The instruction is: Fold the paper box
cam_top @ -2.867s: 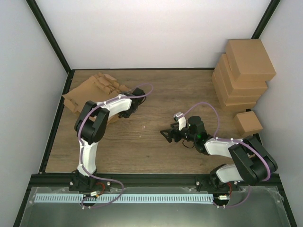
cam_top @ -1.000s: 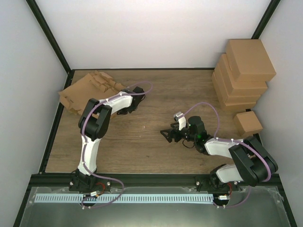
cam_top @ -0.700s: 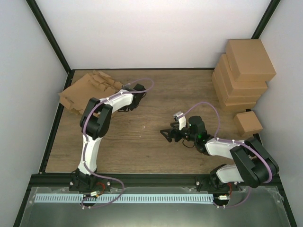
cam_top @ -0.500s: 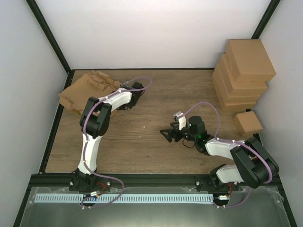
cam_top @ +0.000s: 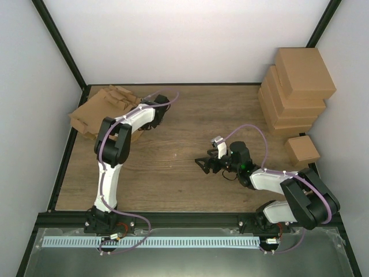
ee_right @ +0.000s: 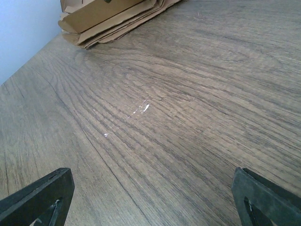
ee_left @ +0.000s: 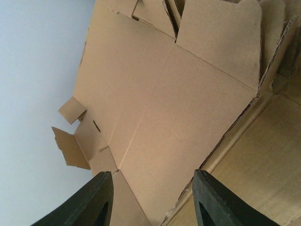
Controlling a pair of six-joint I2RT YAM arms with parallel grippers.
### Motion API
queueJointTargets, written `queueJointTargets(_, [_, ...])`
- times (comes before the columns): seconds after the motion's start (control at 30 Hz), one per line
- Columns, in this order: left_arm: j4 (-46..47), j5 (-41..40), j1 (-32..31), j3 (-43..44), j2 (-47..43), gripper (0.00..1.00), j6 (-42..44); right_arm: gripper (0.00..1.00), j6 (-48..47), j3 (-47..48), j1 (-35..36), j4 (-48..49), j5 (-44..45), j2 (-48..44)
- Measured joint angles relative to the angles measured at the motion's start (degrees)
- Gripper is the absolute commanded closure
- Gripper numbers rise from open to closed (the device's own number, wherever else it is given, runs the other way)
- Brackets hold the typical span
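Two arms work over a wooden desk [cam_top: 190, 124] in the top view. The blanks [cam_top: 95, 112], flat brown cardboard sheets in a loose stack, lie in the far-left corner. Their long axis runs on a slant from the left wall toward the back edge, flaps at the far end, and the near-left corner reaches over the black frame. The left arm stretches to that stack, its wrist beside the right edge. The right pincer [cam_top: 203, 163] hangs mid-desk, well apart from the cardboard, pointing left. Closed boxes [cam_top: 297, 86] are piled at the far right, with a small box [cam_top: 302, 150] nearer.

From the left wrist, the top blank [ee_left: 178, 108] fills the frame: plain, matte, crossed by crease lines, with small tabs sticking out toward the pale wall and a cut edge running down toward the fingers. The left pincer [ee_left: 150, 188] stands partly open, both dark fingers apart with nothing seen clamped between them.

From the right wrist, the fingers sit at the bottom corners, spread wide over bare wood. The blanks show at the top left as layered edges with flaps raised.
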Motion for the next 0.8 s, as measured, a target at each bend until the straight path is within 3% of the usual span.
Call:
queueJointTargets(0.27, [0.46,3.96,2.82,0.79,0.0,0.47,0.79,0.05,0.13,0.0,0.0,0.0,-0.02,0.0])
queueJointTargets(0.8, [0.44,5.33,7.08,3.06,-0.57,0.55,0.09,0.05,0.15,0.0,0.0,0.0,-0.02,-0.13])
